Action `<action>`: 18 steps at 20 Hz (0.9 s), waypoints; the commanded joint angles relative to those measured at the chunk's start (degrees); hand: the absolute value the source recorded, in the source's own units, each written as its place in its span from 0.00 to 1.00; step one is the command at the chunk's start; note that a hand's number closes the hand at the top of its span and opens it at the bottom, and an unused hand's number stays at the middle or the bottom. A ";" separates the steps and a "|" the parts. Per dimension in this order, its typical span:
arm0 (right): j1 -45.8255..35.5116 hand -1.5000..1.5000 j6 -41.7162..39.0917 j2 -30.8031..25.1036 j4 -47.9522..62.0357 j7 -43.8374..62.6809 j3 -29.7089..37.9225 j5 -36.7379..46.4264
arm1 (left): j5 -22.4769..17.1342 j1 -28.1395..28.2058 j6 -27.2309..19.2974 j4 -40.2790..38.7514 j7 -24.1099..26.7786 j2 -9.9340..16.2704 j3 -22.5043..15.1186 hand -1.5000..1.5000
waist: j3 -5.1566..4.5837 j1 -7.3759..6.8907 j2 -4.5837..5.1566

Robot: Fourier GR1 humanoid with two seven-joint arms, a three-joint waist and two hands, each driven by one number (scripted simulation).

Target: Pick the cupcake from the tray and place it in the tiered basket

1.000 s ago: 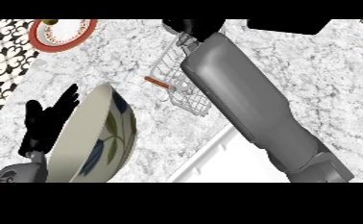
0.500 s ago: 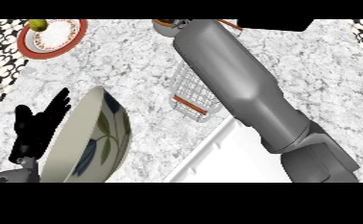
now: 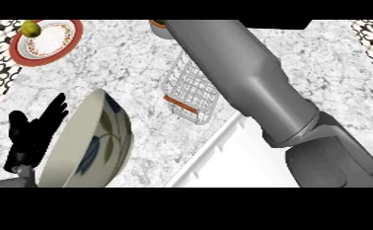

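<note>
Because your right forearm (image 3: 247,81) stretches past the wire tiered basket (image 3: 191,88), its hand is unseen; your left hand (image 3: 33,130) rests with fingers straight beside the bowl (image 3: 94,145).

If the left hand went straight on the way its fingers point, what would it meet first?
Apparently nothing: the left hand points up-view, slightly right, over bare counter, between the bowl and the red-rimmed plate. Depth is unclear.

marble counter (image 3: 138,71), several items on it
red-rimmed plate (image 3: 45,41) far left, wire basket (image 3: 191,88) middle, white tray (image 3: 233,160) near edge, patterned bowl (image 3: 98,142) left.
</note>
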State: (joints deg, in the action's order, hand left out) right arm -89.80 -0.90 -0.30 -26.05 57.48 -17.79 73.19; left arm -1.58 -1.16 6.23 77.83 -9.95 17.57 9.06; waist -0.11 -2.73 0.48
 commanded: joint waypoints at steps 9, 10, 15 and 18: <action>0.32 1.00 -8.38 0.29 8.31 6.35 8.67 -10.26 | 0.50 0.57 -0.12 -0.50 1.25 -0.53 0.31 0.50 | 0.01 0.05 0.10; 1.66 0.00 -7.31 0.29 9.41 7.82 9.92 -10.92 | 0.27 0.48 0.63 -1.69 2.40 -1.33 -0.31 0.50 | -0.02 0.36 0.27; 2.59 0.00 -3.22 0.28 9.67 15.96 11.44 -12.76 | 0.83 0.93 -0.31 -0.83 2.18 -1.79 -0.37 0.50 | -0.01 0.29 -0.07; 2.00 0.00 -0.26 0.27 7.10 13.93 11.79 -12.00 | -1.06 2.55 1.37 0.51 0.81 -0.15 1.46 0.50 | 0.07 1.05 -0.31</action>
State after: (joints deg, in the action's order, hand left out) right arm -87.96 -5.34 -0.55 -17.87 63.27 -7.27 61.52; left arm -1.57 -0.43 6.41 77.79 -9.58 17.06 9.73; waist -0.05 -1.90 0.24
